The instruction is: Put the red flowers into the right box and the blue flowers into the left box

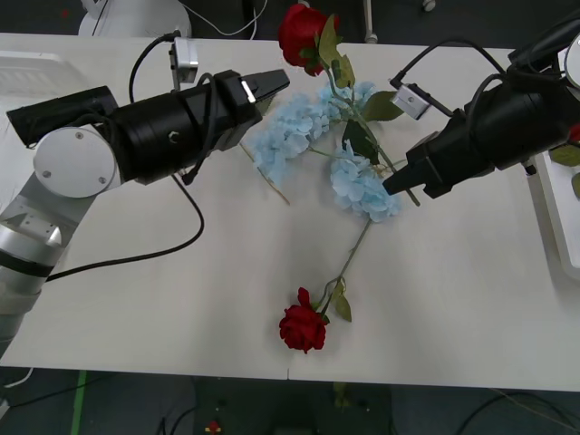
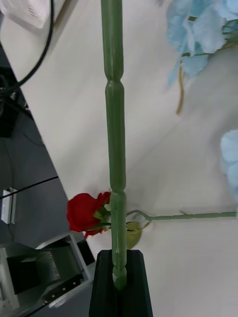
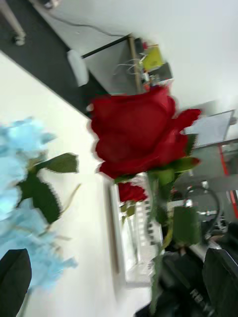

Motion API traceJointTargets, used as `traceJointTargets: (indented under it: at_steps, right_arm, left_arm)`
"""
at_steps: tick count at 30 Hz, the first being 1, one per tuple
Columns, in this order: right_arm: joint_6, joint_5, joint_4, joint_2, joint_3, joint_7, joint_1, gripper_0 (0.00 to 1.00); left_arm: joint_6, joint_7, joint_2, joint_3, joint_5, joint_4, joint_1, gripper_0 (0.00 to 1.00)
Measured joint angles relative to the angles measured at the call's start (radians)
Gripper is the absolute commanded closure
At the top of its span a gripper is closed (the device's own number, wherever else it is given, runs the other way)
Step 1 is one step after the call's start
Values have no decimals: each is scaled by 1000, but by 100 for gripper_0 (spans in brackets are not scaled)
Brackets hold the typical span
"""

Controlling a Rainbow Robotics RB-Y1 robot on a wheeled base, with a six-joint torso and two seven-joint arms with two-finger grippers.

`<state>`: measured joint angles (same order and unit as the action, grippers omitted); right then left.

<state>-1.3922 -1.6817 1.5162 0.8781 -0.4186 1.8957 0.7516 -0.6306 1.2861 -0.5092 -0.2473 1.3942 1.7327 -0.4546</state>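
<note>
My right gripper [image 1: 396, 184] [image 2: 119, 283] is shut on the thin green stem [image 2: 115, 124] of a red flower. Its deep-red bloom [image 1: 304, 33] [image 3: 139, 130] stands raised over the table's far side, right in front of my left gripper [image 1: 275, 82] [image 3: 116, 270]. That gripper is open and holds nothing. Two blue flowers [image 1: 290, 131] [image 1: 362, 186] lie at the table's middle under the held stem. Another red flower [image 1: 304, 328] [image 2: 87, 212] lies near the front edge. The right box [image 1: 555, 217] [image 3: 115, 233] at the right edge holds a red flower [image 3: 130, 192].
A white tray [image 1: 32, 68] [image 2: 27, 11], perhaps the left box, sits at the far left edge. Cables run along both arms. Bare tabletop spreads at the front left and front right.
</note>
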Motion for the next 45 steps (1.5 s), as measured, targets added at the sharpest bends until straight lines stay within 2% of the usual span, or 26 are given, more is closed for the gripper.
traceJointTargets:
  at_steps: [3, 7, 9, 12, 16, 21, 30, 36, 42, 45]
  right_arm:
    - [0, 30, -22, 25, 24, 0, 0, 100]
    - [0, 75, -138, 72, 87, 0, -1, 100]
    - [0, 102, -216, 100, 118, 0, -1, 100]
    - [2, 148, -328, 148, 154, 0, -1, 100]
    - [23, 278, -470, 214, 193, 0, -1, 100]
    - [65, 445, -621, 263, 227, 0, -2, 100]
    - [131, 699, -794, 277, 222, 0, -6, 100]
    - [244, 873, -820, 256, 140, 0, -29, 100]
    - [337, 978, -847, 187, 137, 0, -60, 100]
    - [343, 999, -866, 162, 137, 0, -63, 100]
  left_arm:
    - [-202, 0, -33, 88, -1, -1, 17, 0]
    - [-443, 1, -40, 278, -21, -30, 20, 0]
    - [-516, 1, -40, 349, -49, -64, 18, 0]
    - [-556, 2, -40, 379, -125, -124, 3, 0]
    - [-555, 2, -26, 357, -281, -207, -49, 0]
    - [-480, -15, 28, 281, -494, -324, -159, 0]
    - [-377, -266, 162, 149, -798, -592, -359, 0]
    - [-283, -293, 225, 140, -887, -776, -440, 0]
    - [-193, -293, 257, 140, -909, -967, -512, 0]
    - [-174, -293, 265, 139, -918, -1013, -528, 0]
